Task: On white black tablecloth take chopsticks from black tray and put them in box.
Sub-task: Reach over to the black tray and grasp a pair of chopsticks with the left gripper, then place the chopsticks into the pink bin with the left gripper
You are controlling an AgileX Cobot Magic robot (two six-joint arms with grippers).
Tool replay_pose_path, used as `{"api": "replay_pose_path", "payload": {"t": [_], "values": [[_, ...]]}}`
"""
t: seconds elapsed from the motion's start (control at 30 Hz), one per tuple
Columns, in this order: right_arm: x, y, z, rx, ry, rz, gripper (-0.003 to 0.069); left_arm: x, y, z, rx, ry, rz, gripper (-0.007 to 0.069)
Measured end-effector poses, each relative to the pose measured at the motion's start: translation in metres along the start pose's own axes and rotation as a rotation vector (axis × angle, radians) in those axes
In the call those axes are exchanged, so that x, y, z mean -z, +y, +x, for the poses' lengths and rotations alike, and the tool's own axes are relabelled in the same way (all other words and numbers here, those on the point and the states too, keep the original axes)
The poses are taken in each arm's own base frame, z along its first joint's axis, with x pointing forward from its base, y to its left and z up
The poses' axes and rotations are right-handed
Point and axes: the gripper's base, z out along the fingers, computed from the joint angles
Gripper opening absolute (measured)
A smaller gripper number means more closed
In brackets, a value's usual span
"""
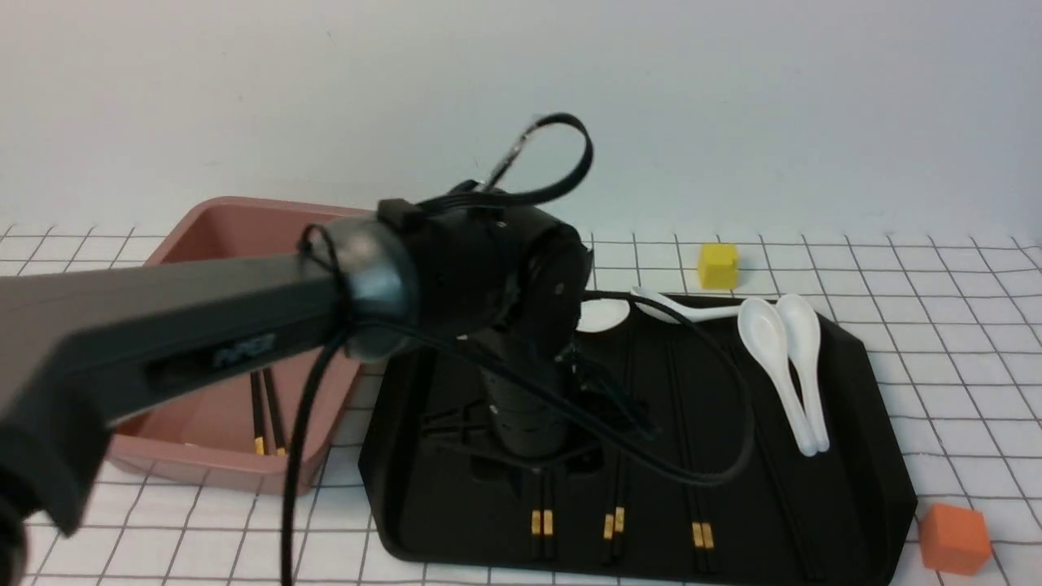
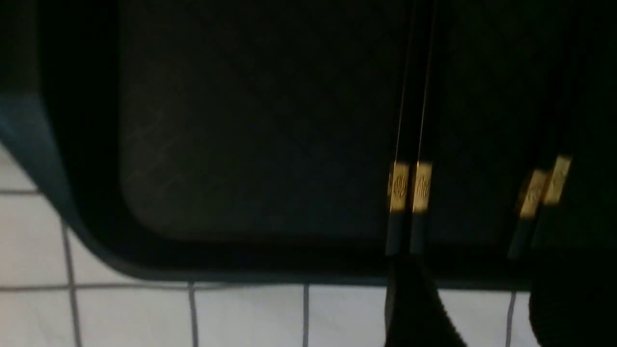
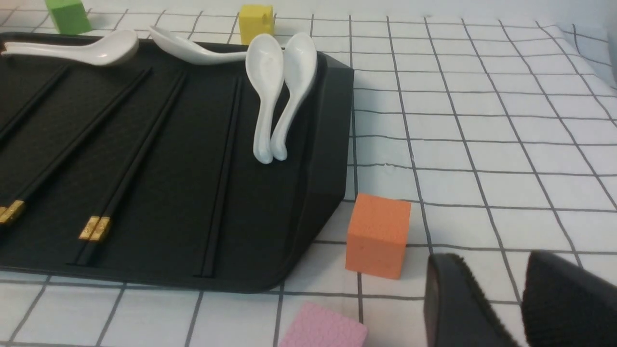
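L gripper [image 1: 537, 476] low over the tray [image 1: 883, 439], R gripper [image 3: 511, 308] off to the side.
We see the L fingers [image 2: 414, 313] spread apart w/ nothing held, tips by the gold ends of the chopsticks [image 1: 541, 521]. R gripper is open a bit & empty, above the cloth [image 3: 482, 120], near an orange cube [image 3: 378, 236]. 4 pairs lie on the tray. 1 more pair [image 1: 267, 415] is in the box [image 1: 236, 216], just left of the tray.
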Motion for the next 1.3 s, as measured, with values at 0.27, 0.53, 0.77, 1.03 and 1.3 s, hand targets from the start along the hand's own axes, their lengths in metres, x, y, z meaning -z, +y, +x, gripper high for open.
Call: {"api": "replay_pose_path", "payload": {"t": [0.27, 0.53, 0.77, 1.03, 1.3], "values": [[0.000, 0.000, 0.000, 0.000, 0.000, 0.000, 0.0239, -0.041, -0.003, -0.010, -0.039, -0.017, -0.053, 0.0356], [0.000, 0.000, 0.000, 0.000, 0.000, 0.000, 0.0239, -0.060, -0.004, -0.011, -0.052, -0.010, -0.076, 0.0239], [0.000, 0.000, 0.000, 0.000, 0.000, 0.000, 0.0239, -0.032, -0.006, -0.009, -0.048, -0.027, -0.047, 0.0121], [0.000, 0.000, 0.000, 0.000, 0.000, 0.000, 0.0239, 0.112, 0.034, -0.010, -0.038, -0.215, -0.028, 0.0121], [0.000, 0.000, 0.000, 0.000, 0.000, 0.000, 0.0239, 0.145, 0.151, -0.041, 0.179, -0.336, -0.147, 0.0121]]}}
